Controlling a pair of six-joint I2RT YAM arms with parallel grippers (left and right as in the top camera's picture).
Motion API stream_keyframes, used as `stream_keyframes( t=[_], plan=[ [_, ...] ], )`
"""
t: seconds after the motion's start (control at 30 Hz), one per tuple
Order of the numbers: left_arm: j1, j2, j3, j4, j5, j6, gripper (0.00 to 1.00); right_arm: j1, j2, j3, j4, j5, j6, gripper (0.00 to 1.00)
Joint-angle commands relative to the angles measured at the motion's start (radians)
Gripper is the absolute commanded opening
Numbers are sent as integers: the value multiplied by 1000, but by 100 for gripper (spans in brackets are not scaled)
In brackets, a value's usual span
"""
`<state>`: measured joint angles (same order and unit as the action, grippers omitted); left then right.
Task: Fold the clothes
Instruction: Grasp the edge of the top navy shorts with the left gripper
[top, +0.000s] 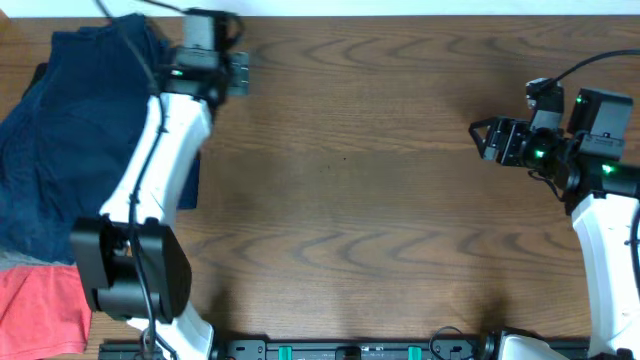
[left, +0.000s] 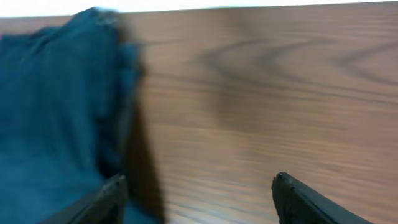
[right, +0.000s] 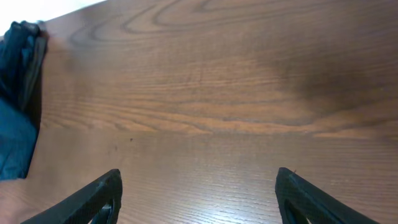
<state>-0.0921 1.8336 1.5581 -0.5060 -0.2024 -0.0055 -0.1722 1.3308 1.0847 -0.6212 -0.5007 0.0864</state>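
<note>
The table (top: 380, 200) is smooth brown wood, faintly shiny, with bold grain. At nine o'clock the navy shorts (top: 60, 150) are matt, rumpled cloth; at eight o'clock the coral-red garment (top: 40, 310) is matt cloth too. The left arm's shell (top: 170, 140) looks like glossy white plastic.

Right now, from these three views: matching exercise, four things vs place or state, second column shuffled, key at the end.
1. navy shorts
2. coral-red garment
3. left pincer
4. right pincer

A. open, over bare table, right side
B. near-left table corner
C. open, beside the dark cloth, near the far edge
D. heaped along the left side

Pairs: 1-D, 2-B, 3-C, 4-A
</note>
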Motion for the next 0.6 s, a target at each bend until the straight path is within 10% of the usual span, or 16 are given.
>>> stream_keyframes(
  t=[0.0,0.43,0.57],
  plan=[
    [79,81,0,11,-34,13,77,31,24,13,0,-11,-37,77],
    [209,256,0,49,-34,20,79,94,85,13,27,-4,-35,76],
    [209,270,0,36,-34,20,50,95,85,13,34,-4,-35,72]
  ],
)
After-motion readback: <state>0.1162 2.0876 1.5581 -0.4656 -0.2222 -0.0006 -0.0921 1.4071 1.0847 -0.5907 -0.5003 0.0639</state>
